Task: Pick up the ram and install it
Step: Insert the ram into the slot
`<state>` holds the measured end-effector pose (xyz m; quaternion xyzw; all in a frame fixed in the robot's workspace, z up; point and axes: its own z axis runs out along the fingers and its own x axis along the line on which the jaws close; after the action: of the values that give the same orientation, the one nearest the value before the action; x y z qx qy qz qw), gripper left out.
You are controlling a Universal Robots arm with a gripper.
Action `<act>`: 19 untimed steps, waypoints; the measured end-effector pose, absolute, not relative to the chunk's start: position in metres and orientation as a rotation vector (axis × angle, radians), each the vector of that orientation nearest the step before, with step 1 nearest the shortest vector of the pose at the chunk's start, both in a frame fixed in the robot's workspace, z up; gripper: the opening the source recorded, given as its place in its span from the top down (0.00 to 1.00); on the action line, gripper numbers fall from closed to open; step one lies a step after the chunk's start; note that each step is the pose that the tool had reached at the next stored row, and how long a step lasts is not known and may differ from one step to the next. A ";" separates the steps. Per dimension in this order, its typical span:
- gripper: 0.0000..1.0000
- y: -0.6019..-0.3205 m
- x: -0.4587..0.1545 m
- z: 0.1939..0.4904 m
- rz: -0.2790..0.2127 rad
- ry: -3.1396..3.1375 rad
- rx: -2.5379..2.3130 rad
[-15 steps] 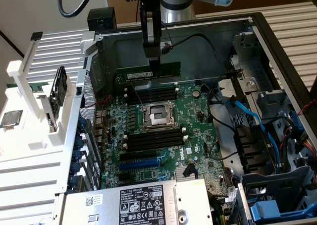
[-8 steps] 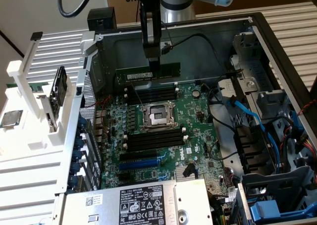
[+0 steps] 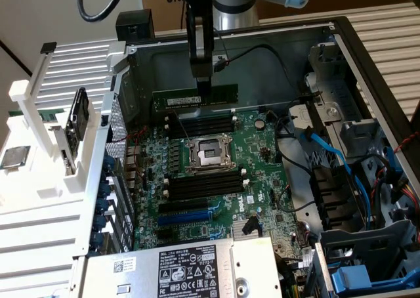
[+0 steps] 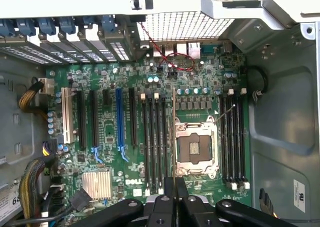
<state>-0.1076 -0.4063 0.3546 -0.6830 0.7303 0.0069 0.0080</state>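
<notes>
the gripper (image 3: 205, 83) hangs down into the open computer case (image 3: 367, 68), its jaws pinching the ram (image 3: 177, 98) by the upper long edge. the green stick sits level in the jaws, label facing outward, and more of it reaches out from the jaws toward the exterior view's left than toward the exterior view's right. it is held in the air, not seated. directly under the jaws lies the motherboard (image 3: 256, 153). the nearest bank of black memory slots (image 3: 200, 124) runs parallel to the ram just below it, and the processor socket (image 3: 209, 153) sits a little further down from the jaws, with a second bank of slots beyond it. in the wrist view the ram shows edge-on as a thin line running straight out from between the fingers (image 4: 165, 197), over the strip of board between a slot bank and the socket's edge; which slot it lines up with cannot be told. blue cables (image 3: 328, 147) lie well off to the exterior view's right of the jaws, and a white rack (image 3: 39, 114) stands outside the case to the exterior view's left.
</notes>
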 end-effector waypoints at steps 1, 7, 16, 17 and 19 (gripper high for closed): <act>0.88 -0.406 -0.108 0.355 0.021 2.283 -2.136; 0.88 -0.404 -0.103 0.354 0.030 2.288 -2.147; 0.88 -0.399 -0.103 0.353 0.028 2.289 -2.147; 0.88 -0.399 -0.103 0.352 0.028 2.288 -2.147; 0.88 -0.399 -0.103 0.350 0.027 2.288 -2.147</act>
<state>-0.1027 -0.3986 0.3504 -0.6842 0.7292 0.0085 0.0020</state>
